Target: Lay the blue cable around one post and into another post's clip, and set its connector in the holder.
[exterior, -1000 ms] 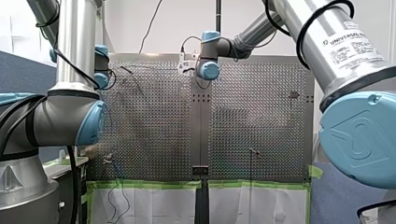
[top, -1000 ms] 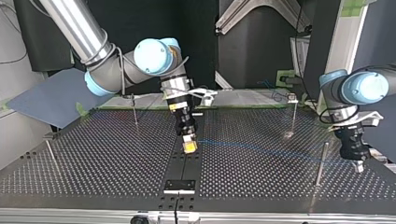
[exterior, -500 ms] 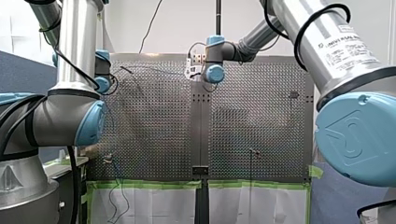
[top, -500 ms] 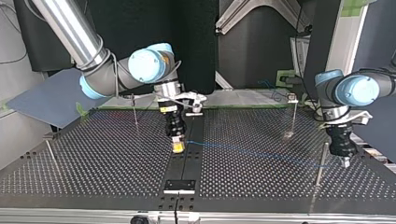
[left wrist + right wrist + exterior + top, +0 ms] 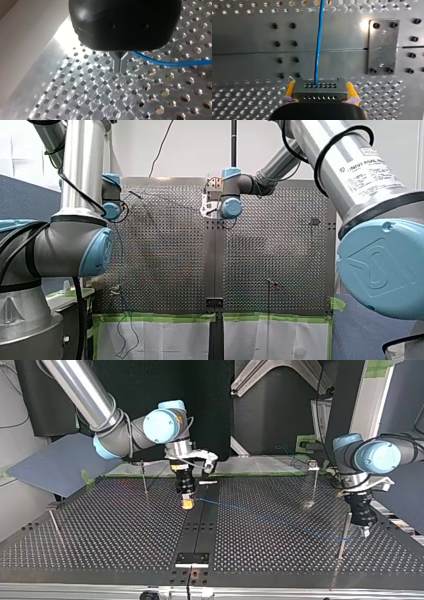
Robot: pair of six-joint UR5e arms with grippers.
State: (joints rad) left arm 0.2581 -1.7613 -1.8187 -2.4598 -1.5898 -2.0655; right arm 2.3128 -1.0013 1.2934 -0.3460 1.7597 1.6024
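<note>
Posts (image 5: 344,532) numbering four, one blue cable (image 5: 318,45), right end effector (image 5: 320,87) clamping one connector (image 5: 320,94), left end effector (image 5: 120,66) pinching blue cable

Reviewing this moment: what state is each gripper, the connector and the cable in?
My right gripper: shut on the connector.
The connector: clamped between yellow pads, with the cable leaving its front.
My left gripper: shut on the blue cable.
The blue cable: stretched straight between the two grippers.
</note>
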